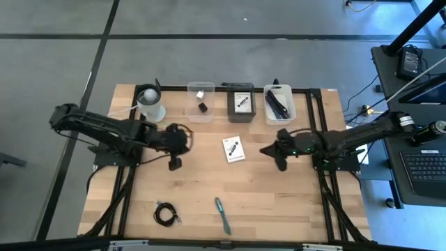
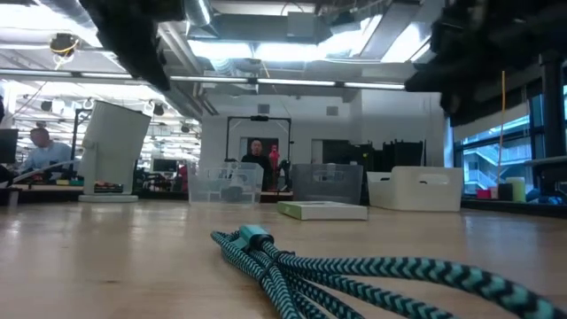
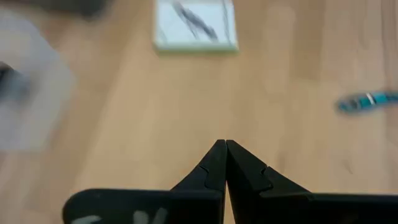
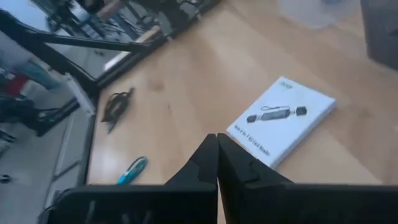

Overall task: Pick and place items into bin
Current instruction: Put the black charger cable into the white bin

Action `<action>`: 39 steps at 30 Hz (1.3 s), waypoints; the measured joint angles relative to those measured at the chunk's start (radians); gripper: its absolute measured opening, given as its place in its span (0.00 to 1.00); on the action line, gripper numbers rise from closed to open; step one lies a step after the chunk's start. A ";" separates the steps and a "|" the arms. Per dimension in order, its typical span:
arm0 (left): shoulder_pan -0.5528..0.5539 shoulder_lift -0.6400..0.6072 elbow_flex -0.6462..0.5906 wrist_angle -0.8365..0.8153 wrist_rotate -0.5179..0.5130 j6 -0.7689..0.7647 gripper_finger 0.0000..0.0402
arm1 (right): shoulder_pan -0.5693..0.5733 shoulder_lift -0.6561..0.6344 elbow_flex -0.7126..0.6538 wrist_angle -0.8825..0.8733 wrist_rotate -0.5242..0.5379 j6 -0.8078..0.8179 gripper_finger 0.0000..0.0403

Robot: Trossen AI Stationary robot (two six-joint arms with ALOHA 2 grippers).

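Wooden bench, centre frame: white card bearing black parts lies between left hand and right hand, both pinched closed, holding nothing. Black coiled cable and teal braided cable lower centre.

Left claw closed, empty, mid-table; right claw closed, empty, opposite side.

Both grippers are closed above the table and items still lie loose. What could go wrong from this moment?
1. The white card lies flat on the wood; shut fingers may slide it instead of lifting it.
2. The left gripper and right gripper flank that card; both reaching could collide.
3. The black coiled cable may snag or uncoil when lifted.
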State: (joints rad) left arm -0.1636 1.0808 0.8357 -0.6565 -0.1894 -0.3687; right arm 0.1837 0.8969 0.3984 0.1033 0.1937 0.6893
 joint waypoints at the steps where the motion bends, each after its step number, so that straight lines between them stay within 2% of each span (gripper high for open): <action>1: -0.011 0.039 0.039 -0.048 0.026 -0.026 0.01 | 0.008 -0.029 -0.020 0.000 0.000 0.017 0.00; 5: -0.073 0.175 0.173 -0.204 0.106 -0.181 0.01 | 0.039 -0.119 -0.075 -0.004 -0.001 0.046 0.01; 9: -0.186 0.287 0.262 -0.289 0.136 -0.332 0.01 | 0.058 -0.164 -0.096 -0.027 -0.004 0.008 0.02; 13: -0.317 0.368 0.302 -0.296 0.136 -0.464 0.01 | 0.058 -0.174 -0.096 -0.037 -0.004 -0.067 0.02; 22: -0.560 0.497 0.317 -0.285 0.162 -0.551 0.01 | 0.057 -0.173 -0.096 -0.046 -0.004 -0.147 0.02; 30: -0.634 0.619 0.317 -0.285 0.161 -0.681 0.06 | 0.057 -0.173 -0.096 -0.069 -0.004 -0.144 0.02; 39: -0.648 0.724 0.317 -0.275 0.159 -0.711 0.29 | 0.057 -0.173 -0.096 -0.080 -0.005 -0.118 0.02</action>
State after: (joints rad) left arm -0.8116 1.8048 1.1530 -0.9313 -0.0308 -1.0797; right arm 0.2409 0.7238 0.3027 0.0231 0.1886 0.5709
